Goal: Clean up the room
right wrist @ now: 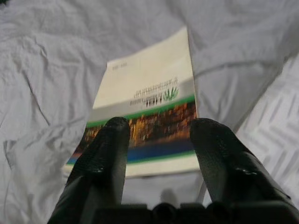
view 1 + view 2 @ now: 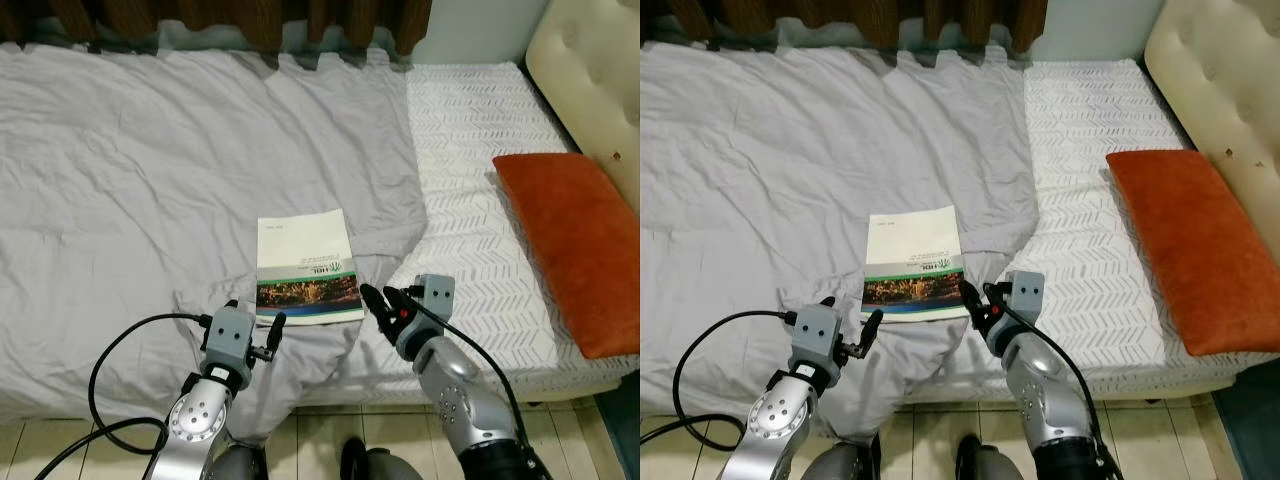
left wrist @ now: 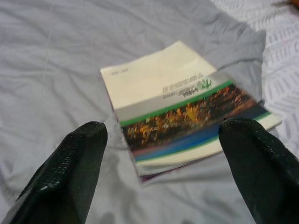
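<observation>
A thin booklet with a cream top and a green, orange and blue picture band lies flat on the grey blanket, near the bed's front edge. My left gripper hovers just off the booklet's near left corner, open, and nothing sits between its fingers. My right gripper is at the booklet's near right corner, also open, with its fingers pointing at the picture band. Neither gripper touches the booklet.
An orange pillow lies on the white patterned sheet at the right, against a cream tufted headboard. Brown curtains hang behind the bed. Pale floor tiles lie below the bed edge. Black cables loop from my left arm.
</observation>
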{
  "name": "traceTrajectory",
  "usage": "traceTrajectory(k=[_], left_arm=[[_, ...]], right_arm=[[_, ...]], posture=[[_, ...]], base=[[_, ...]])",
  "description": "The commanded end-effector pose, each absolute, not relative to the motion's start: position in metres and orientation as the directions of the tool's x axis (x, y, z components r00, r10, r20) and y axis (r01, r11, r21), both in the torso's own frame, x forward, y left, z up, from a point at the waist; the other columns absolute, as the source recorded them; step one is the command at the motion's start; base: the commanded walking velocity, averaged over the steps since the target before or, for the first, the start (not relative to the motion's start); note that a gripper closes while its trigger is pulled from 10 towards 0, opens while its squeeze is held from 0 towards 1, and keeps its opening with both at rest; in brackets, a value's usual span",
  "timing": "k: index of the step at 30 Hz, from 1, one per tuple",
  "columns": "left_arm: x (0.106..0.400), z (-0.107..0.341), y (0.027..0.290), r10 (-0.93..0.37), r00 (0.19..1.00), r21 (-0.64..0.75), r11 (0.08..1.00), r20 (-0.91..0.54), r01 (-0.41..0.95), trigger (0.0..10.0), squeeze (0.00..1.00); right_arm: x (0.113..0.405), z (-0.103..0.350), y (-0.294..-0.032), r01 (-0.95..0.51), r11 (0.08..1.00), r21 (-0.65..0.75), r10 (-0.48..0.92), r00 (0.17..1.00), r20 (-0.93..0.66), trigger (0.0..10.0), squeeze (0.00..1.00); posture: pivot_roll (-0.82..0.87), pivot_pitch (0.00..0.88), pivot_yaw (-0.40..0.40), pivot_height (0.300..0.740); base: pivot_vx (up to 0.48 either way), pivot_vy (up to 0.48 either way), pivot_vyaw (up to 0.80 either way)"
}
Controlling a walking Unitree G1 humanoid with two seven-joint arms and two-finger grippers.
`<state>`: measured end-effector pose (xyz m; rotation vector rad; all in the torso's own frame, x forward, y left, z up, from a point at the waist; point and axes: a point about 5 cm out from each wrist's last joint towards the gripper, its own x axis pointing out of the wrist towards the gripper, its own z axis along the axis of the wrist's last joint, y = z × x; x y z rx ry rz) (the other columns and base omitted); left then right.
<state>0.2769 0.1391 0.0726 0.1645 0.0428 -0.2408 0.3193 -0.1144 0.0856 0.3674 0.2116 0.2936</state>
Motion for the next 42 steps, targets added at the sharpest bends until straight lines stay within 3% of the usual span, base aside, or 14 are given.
traceTrajectory(k=[1, 4, 7, 9, 10, 15, 16, 17, 23, 24, 25, 26, 33, 42], left_arm=[[0.271, 0.067, 0.143, -0.225, 0.969, 0.178, 0.954, -0.101, 0.24, 10.0, 0.0], [0.268, 0.069, 0.147, -0.223, 0.97, 0.202, 0.95, -0.098, 0.239, 10.0, 0.0], [0.254, 0.075, 0.159, -0.205, 0.973, 0.189, 0.957, -0.107, 0.222, 10.0, 0.0], [0.24, 0.085, 0.162, -0.217, 0.969, 0.142, 0.962, -0.12, 0.233, 10.0, 0.0], [0.24, 0.085, 0.162, -0.217, 0.969, 0.142, 0.962, -0.12, 0.233, 10.0, 0.0], [0.222, 0.107, 0.155, -0.265, 0.96, 0.117, 0.954, -0.086, 0.274, 10.0, 0.0], [0.222, 0.107, 0.155, -0.265, 0.96, 0.117, 0.954, -0.086, 0.274, 10.0, 0.0], [0.219, 0.125, 0.149, -0.289, 0.956, 0.118, 0.949, -0.053, 0.293, 10.0, 0.0], [0.21, 0.153, 0.137, -0.344, 0.938, 0.085, 0.935, -0.035, 0.345, 10.0, 0.0], [0.205, 0.158, 0.135, -0.346, 0.937, 0.057, 0.936, -0.042, 0.348, 10.0, 0.0], [0.205, 0.158, 0.135, -0.346, 0.937, 0.057, 0.936, -0.042, 0.348, 10.0, 0.0], [0.204, 0.159, 0.134, -0.348, 0.936, 0.047, 0.936, -0.044, 0.35, 10.0, 0.0], [0.192, 0.157, 0.131, -0.352, 0.93, 0.022, 0.934, -0.101, 0.356, 10.0, 0.0], [0.188, 0.157, 0.131, -0.342, 0.93, 0.018, 0.938, -0.136, 0.347, 10.0, 0.0]], right_arm=[[0.315, 0.077, -0.115, -0.232, 0.895, 0.381, 0.315, 0.934, -0.17, 10.0, 1.0], [0.315, 0.076, -0.114, -0.234, 0.896, 0.376, 0.315, 0.934, -0.17, 10.0, 1.0], [0.314, 0.078, -0.12, -0.202, 0.932, 0.302, 0.258, 0.953, -0.159, 10.0, 1.0], [0.313, 0.08, -0.123, -0.198, 0.967, 0.162, 0.221, 0.965, -0.14, 10.0, 1.0], [0.313, 0.08, -0.123, -0.198, 0.967, 0.162, 0.221, 0.965, -0.14, 10.0, 1.0], [0.319, 0.087, -0.128, -0.135, 0.99, 0.052, 0.138, 0.988, -0.074, 10.0, 1.0], [0.319, 0.087, -0.128, -0.135, 0.99, 0.052, 0.138, 0.988, -0.074, 10.0, 1.0], [0.331, 0.095, -0.128, -0.104, 0.992, 0.072, 0.107, 0.993, -0.05, 10.0, 1.0], [0.35, 0.108, -0.129, -0.084, 0.985, 0.154, 0.091, 0.995, -0.041, 10.0, 1.0], [0.356, 0.11, -0.129, -0.072, 0.977, 0.201, 0.084, 0.995, -0.055, 10.0, 0.41], [0.356, 0.11, -0.129, -0.072, 0.977, 0.201, 0.084, 0.995, -0.055, 10.0, 0.41], [0.358, 0.109, -0.13, -0.065, 0.969, 0.237, 0.083, 0.994, -0.067, 10.0, 0.0], [0.368, 0.101, -0.132, -0.014, 0.908, 0.418, 0.088, 0.983, -0.159, 10.0, 0.0], [0.369, 0.091, -0.123, -0.066, 0.881, 0.468, 0.195, 0.953, -0.232, 10.0, 0.0]], posture=[[0.09, 0.246, -0.051, 0.74], [0.1, 0.26, -0.048, 0.74], [0.11, 0.357, -0.035, 0.74], [0.1, 0.442, -0.024, 0.74], [0.1, 0.442, -0.024, 0.74], [0.13, 0.619, -0.007, 0.74], [0.13, 0.619, -0.007, 0.74], [0.15, 0.691, 0.018, 0.74], [0.2, 0.74, 0.036, 0.74], [0.21, 0.741, 0.037, 0.74], [0.21, 0.741, 0.037, 0.74], [0.21, 0.74, 0.035, 0.74], [0.2, 0.731, 0.02, 0.74], [0.21, 0.735, 0.012, 0.74]], base=[[0.0, 0.0, 0.0], [0.0, 0.0, 0.0], [0.0, 0.0, 0.0], [0.0, 0.0, 0.0], [0.0, 0.0, 0.0], [0.0, 0.0, 0.0], [0.0, 0.0, 0.0], [0.0, 0.0, 0.0], [0.0, 0.0, 0.0], [0.0, 0.0, 0.0], [0.0, 0.0, 0.0], [0.0, 0.0, 0.0], [0.0, 0.0, 0.0], [0.0, 0.0, 0.0]])
